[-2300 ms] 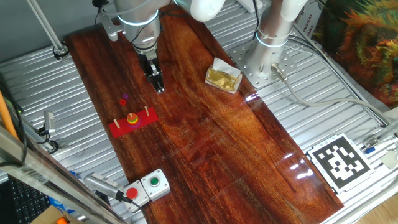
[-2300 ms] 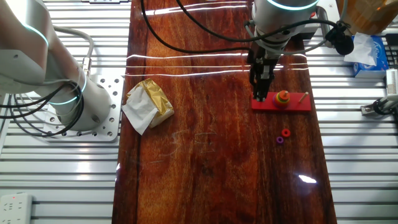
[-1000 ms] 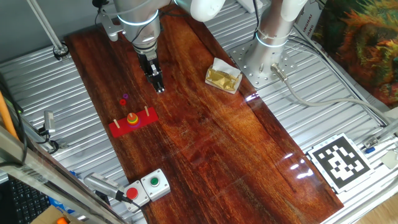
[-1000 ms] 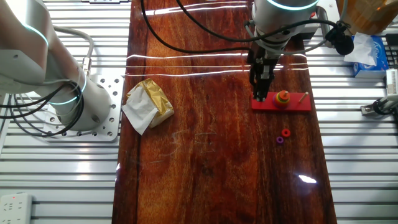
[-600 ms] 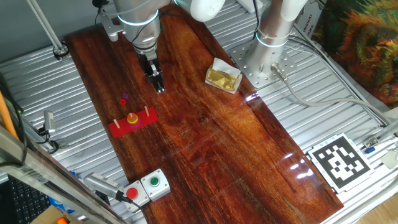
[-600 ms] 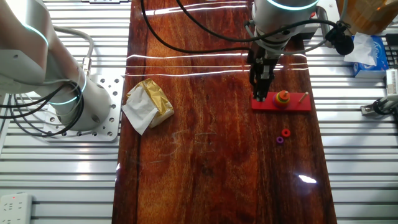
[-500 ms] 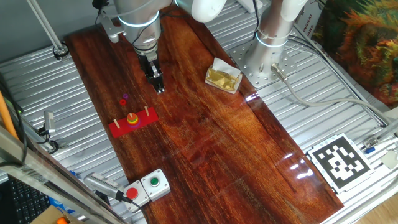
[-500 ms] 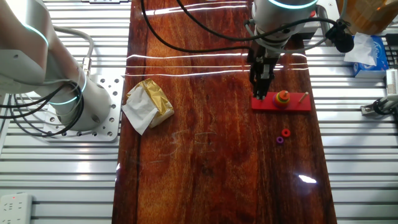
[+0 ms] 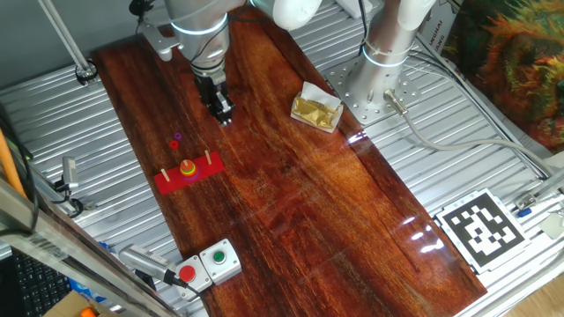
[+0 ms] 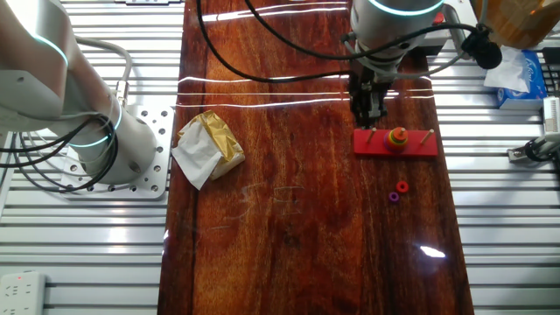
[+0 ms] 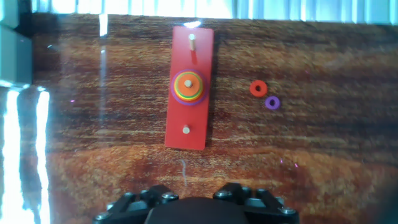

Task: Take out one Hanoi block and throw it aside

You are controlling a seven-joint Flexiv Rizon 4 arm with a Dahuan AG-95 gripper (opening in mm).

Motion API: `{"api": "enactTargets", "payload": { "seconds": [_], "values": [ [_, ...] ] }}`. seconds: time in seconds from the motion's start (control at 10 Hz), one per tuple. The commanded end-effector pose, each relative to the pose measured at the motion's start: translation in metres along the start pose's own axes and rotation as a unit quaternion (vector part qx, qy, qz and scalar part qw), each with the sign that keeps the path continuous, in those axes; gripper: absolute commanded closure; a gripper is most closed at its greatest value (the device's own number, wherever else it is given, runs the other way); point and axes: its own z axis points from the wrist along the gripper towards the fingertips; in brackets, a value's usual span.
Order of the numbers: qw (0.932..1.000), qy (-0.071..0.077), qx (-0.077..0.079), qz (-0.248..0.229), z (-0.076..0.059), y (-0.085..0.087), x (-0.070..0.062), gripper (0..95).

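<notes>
The Hanoi block, a tiny orange ring (image 11: 188,83), sits on top of the small stack of discs on the middle peg of the red base (image 11: 186,134). The stack also shows in one fixed view (image 9: 188,167) and in the other fixed view (image 10: 398,136). My gripper (image 9: 222,114) hangs above the wooden table beside the base, off its end peg (image 10: 367,118). Its fingers are partly open and hold nothing. In the hand view only the gripper's dark body shows at the bottom edge.
A tiny red piece (image 11: 258,88) and a tiny purple piece (image 11: 272,102) lie loose on the table beside the base. A gold-and-white wrapped packet (image 9: 316,108) lies near the robot's mount (image 9: 379,84). A button box (image 9: 207,264) sits at the table's near corner.
My gripper has hardly moved. The discs and loose pieces have not moved.
</notes>
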Motion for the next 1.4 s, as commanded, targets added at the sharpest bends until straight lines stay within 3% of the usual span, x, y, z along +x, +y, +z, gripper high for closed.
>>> {"api": "enactTargets", "payload": {
  "seconds": [0.1, 0.6, 1.2, 1.4],
  "values": [
    [0.9999, 0.009, -0.001, 0.014, 0.0, 0.001, -0.002, 95.0],
    [0.9999, 0.002, -0.001, 0.015, 0.015, 0.001, -0.011, 95.0],
    [1.0, -0.001, -0.003, 0.009, 0.043, -0.003, -0.058, 95.0],
    [0.9999, -0.002, -0.006, 0.008, 0.051, -0.001, -0.083, 95.0]
  ]
}}
